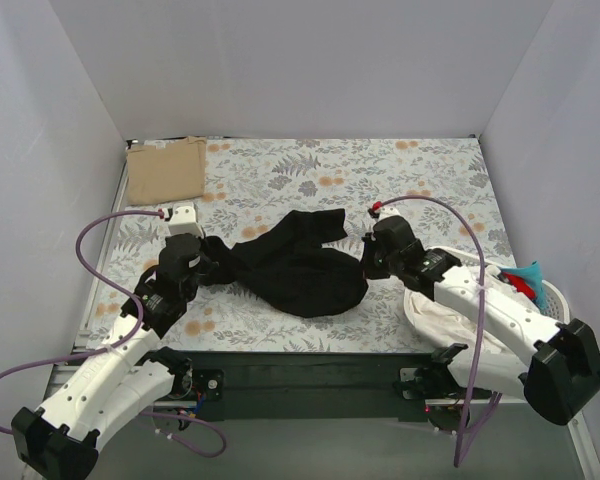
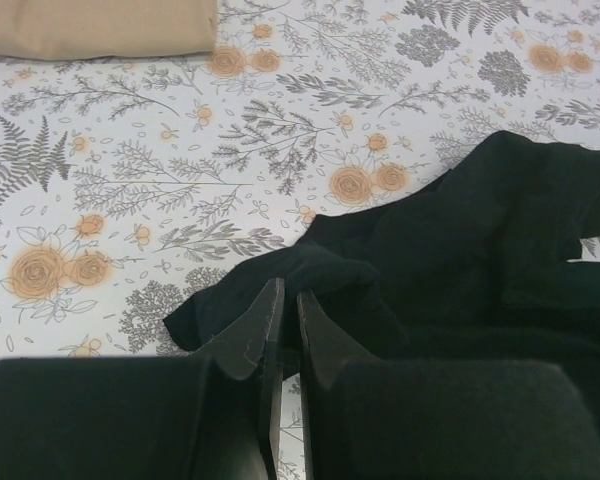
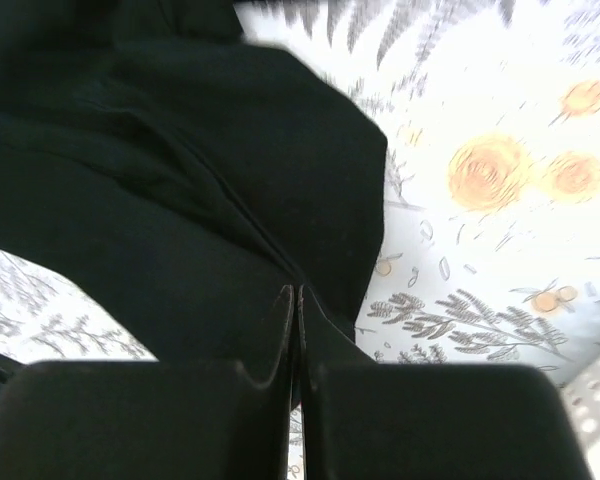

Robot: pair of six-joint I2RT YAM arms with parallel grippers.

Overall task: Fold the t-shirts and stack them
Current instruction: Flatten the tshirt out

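since the black shirt [image 1: 300, 270] lies bunched with its long axis running left to right, each arm is nearest to one end of it: the left gripper [image 1: 218, 268] is pinched together on its narrowed left tip, and the right gripper [image 1: 365, 262] is closed on its right edge, a crease running into the fingertips. the shirt lies between them, so drawing the ends apart should spread it. the tan shirt [image 1: 167, 170] sits folded at the far left corner, well apart.
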